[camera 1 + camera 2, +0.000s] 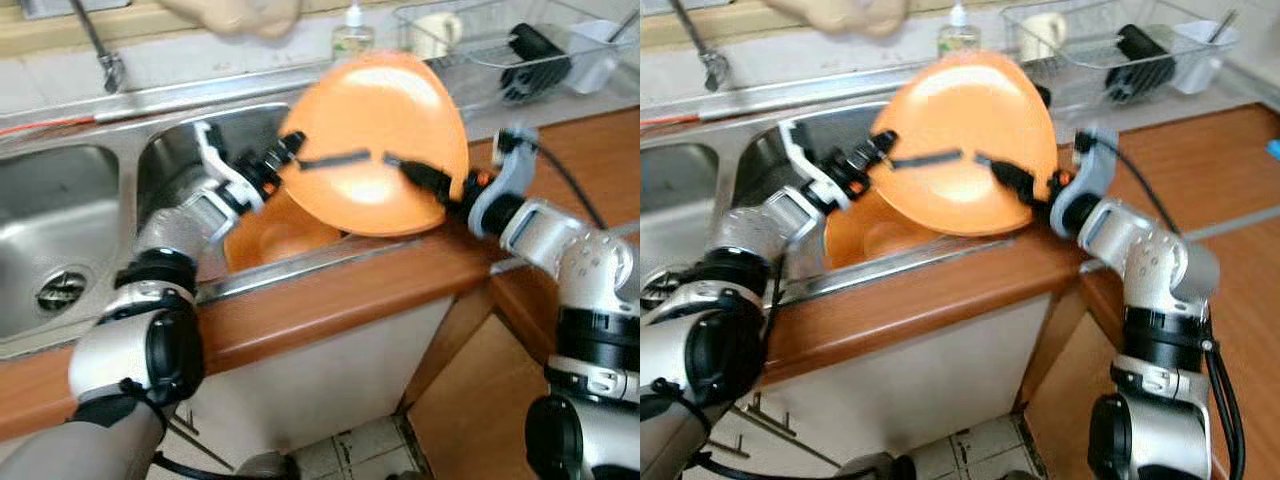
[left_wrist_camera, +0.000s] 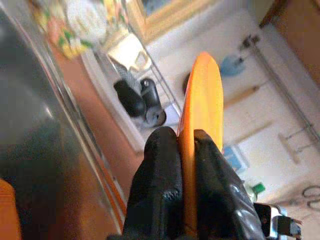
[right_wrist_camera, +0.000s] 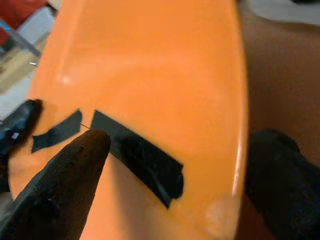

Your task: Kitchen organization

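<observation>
An orange plate [image 1: 375, 130] is held tilted on edge above the right sink basin [image 1: 170, 150]. My left gripper [image 1: 362, 156] reaches in from the sink side and is shut on the plate's rim; the left wrist view shows both fingers [image 2: 160, 175] pinching the thin orange edge. From the counter side, my right gripper [image 1: 395, 163] stands open astride the opposite rim, with one finger [image 3: 70, 180] against the plate's face and the other behind it. A second orange dish [image 1: 280, 240] lies in the basin under the plate.
A wire dish rack [image 1: 500, 45] with a mug, a black item and a white cup stands at the back right. A soap bottle [image 1: 352, 35] and a beige glove-like item are behind the sink. The wooden counter [image 1: 350, 285] runs along the front, above closed cabinet doors [image 1: 470, 400].
</observation>
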